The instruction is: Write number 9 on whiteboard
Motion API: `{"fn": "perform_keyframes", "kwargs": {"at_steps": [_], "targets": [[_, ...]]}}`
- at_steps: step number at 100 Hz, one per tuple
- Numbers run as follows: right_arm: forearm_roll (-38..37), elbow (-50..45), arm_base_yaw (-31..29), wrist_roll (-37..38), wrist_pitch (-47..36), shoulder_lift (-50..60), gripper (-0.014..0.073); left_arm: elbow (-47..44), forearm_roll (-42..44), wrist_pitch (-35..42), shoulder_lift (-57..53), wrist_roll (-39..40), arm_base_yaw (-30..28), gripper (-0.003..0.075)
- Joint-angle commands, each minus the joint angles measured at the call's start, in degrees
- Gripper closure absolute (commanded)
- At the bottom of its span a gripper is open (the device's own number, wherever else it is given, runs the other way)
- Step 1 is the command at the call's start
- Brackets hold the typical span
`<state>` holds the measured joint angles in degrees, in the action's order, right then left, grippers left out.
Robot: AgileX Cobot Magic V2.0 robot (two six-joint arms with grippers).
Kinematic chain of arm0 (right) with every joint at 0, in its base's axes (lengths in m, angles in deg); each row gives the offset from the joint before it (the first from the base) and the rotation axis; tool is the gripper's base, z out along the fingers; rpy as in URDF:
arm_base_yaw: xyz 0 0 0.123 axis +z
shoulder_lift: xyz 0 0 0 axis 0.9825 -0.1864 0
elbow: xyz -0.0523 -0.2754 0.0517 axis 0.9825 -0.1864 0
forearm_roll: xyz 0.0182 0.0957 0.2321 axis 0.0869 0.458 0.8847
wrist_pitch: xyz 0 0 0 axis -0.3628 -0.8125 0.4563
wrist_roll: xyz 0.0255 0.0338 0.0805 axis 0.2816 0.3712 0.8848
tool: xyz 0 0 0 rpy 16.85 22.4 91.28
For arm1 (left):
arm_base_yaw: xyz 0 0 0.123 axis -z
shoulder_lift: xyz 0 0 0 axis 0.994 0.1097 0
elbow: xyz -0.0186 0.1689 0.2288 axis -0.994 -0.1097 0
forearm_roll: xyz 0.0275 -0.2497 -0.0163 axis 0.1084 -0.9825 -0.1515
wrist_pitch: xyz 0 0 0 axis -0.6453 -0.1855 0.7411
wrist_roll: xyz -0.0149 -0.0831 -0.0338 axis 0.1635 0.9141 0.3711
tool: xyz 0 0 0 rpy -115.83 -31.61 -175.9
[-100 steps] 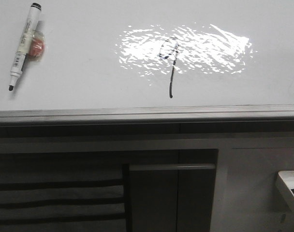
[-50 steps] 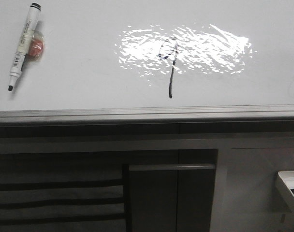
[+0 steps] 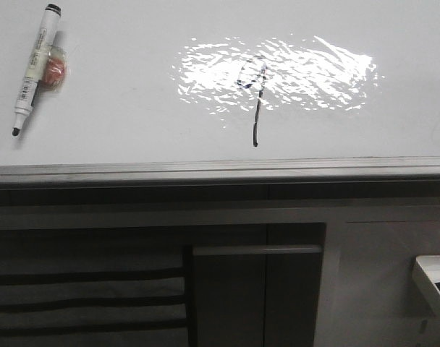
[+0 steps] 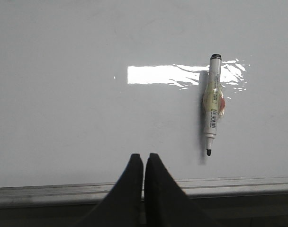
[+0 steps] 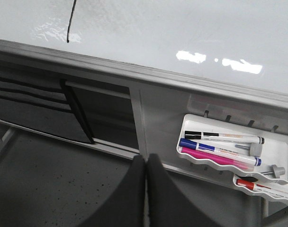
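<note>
Lying flat, the whiteboard point(image 3: 119, 108) carried the number 9 point(image 3: 255, 101), a thin black figure with its small loop inside the bright glare patch point(image 3: 278, 72) and its tail running down toward the grey metal edge strip point(image 3: 220, 170). A white marker pen point(image 3: 33, 66) with its black tip uncapped lay at the board's far left, well apart from the figure, touching a small red and yellow object point(image 3: 55, 70).

The left end effector point(image 4: 144, 161) had its dark fingers pressed together on nothing, poised over the board's edge strip, with the marker pen nearby; the 9 did not show in its wrist view. The right end effector point(image 5: 145, 163) was likewise closed and empty, off the board in front of the dark cabinet fronts point(image 5: 96, 109), well apart from the tail of the 9. Beside it, a white tray point(image 5: 196, 120) held coloured markers point(image 5: 220, 151).
</note>
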<state>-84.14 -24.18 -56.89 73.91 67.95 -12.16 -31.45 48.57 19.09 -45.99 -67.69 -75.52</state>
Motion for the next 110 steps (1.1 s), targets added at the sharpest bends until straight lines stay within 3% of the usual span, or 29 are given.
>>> {"fn": "perform_keyframes", "kwargs": {"at_steps": [1, 60, 88, 110], "targets": [[-1.03, 1.27, -0.38, -0.24, -3.41, -0.75, 0.0666, -1.80, 0.00, 4.44, -1.47, 0.72, -0.12, 0.0741], [-1.03, 0.50, -1.70, -0.24, -4.27, 1.41, 0.0666, -1.80, 0.00, 4.44, -1.47, 0.72, -0.12, 0.0741], [2.06, -18.92, -15.28, -0.24, -35.67, 12.73, 0.0666, -1.80, 0.00, 4.44, -1.47, 0.72, -0.12, 0.0741], [2.55, -34.10, -17.49, -0.24, -52.13, 16.40, 0.0666, -1.80, 0.00, 4.44, -1.47, 0.72, -0.12, 0.0741]]}}
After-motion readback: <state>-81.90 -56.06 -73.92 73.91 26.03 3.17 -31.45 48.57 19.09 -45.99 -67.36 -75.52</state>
